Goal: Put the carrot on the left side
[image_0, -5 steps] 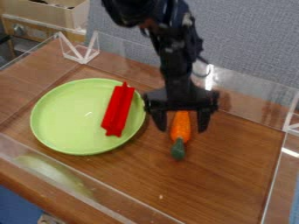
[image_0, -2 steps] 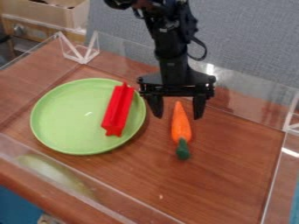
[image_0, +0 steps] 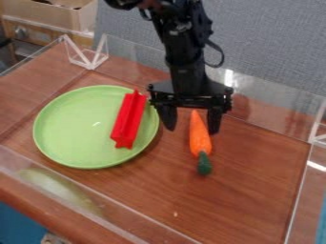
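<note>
The carrot lies on the wooden table just right of the green plate, orange with its dark green stem end pointing toward the front. My gripper hangs open right above the carrot's far end, one finger on each side of it, holding nothing. The black arm rises behind it toward the top of the view.
A round green plate sits at the left with a flat red block lying on its right rim. Clear plastic walls fence the table at the front and right. A white frame stand is at the back left.
My open gripper has risen off the carrot and moved slightly back. The carrot stays lying on the table beside the plate.
</note>
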